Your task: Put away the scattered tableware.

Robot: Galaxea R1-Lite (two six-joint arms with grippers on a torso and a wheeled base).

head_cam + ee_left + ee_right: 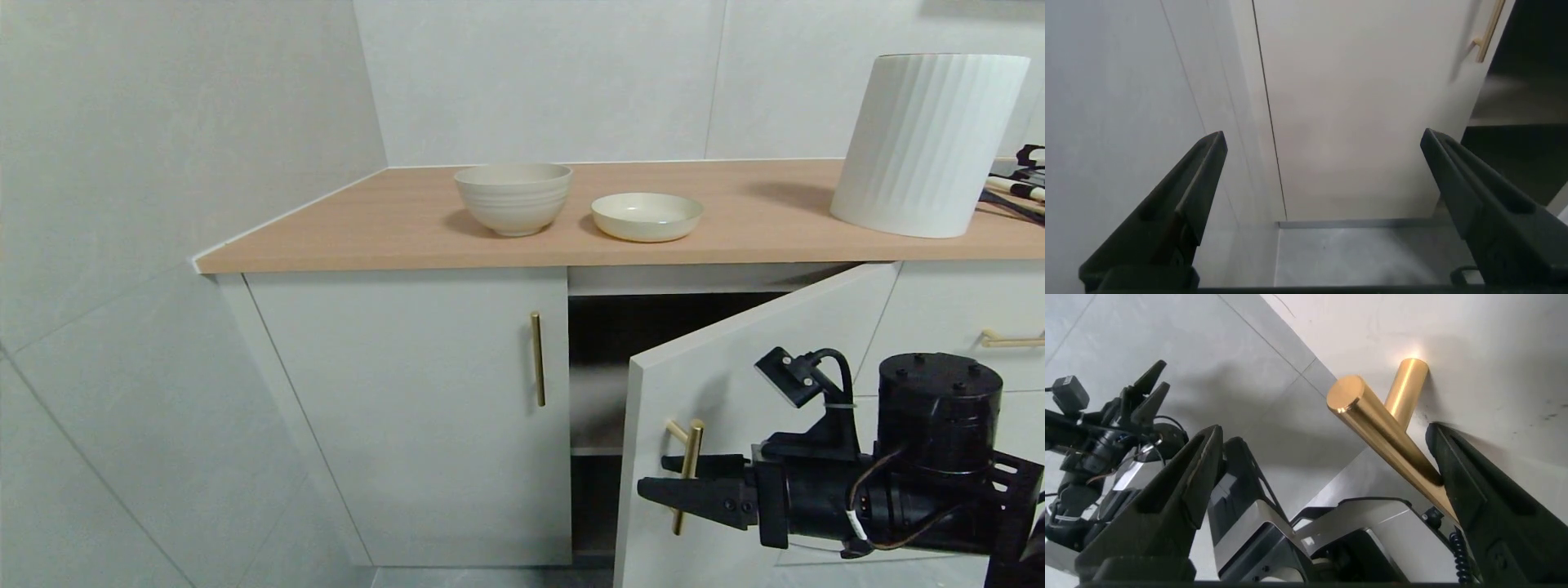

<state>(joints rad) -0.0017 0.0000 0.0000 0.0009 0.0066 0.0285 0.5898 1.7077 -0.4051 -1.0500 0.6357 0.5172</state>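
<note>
Right hand (657, 478) is straddling the cupboard door handle (695, 441), fingers spread and gripping nothing; any pull is risking it slipping off.

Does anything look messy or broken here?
Nothing is spilled or broken. One cabinet door stands half open, with the right gripper at its gold handle. The bowl and dish sit upright.

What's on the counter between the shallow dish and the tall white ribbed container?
Nothing; the head view shows bare wooden countertop between the shallow dish and the ribbed container.
</note>
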